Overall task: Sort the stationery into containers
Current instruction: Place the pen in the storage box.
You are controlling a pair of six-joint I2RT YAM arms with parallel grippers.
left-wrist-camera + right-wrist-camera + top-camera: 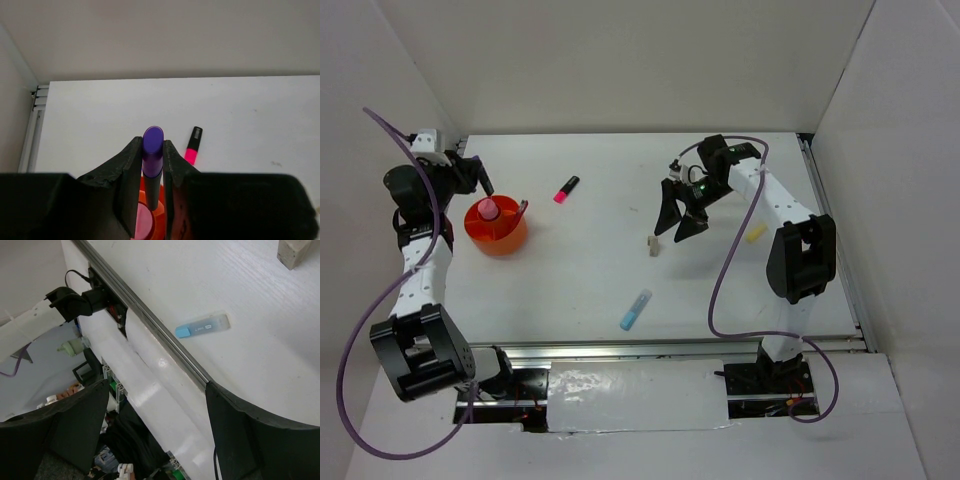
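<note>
One cup [496, 228] stands at the table's far left, orange and translucent, and seven pieces of stationery show in and around it. Two are already inside the cup, one of them a pink piece standing round end up. One is a purple pen [152, 150] pinched between the narrow jaws of the left gripper [151, 145] directly above the cup, its long axis running across the fingers, purple end up and dark barrel down toward the cup's mouth. Four lie loose on the table. A pink highlighter [566, 189] is just right of the cup and a little farther back, lying diagonally, black cap pointing away from the cup. A beige block [654, 244] sits well right of the cup. A blue highlighter [636, 310] lies right of the cup toward the near edge, also diagonal, with its darker cap end nearer that edge. A yellow highlighter [755, 235] is farthest right of the cup, slightly tilted; I cannot tell which end is its cap. The right gripper [680, 215] hangs beyond the block from the cup – its jaws spread wide, gripping nothing – and its wrist view looks down on the blue highlighter and the block.
</note>
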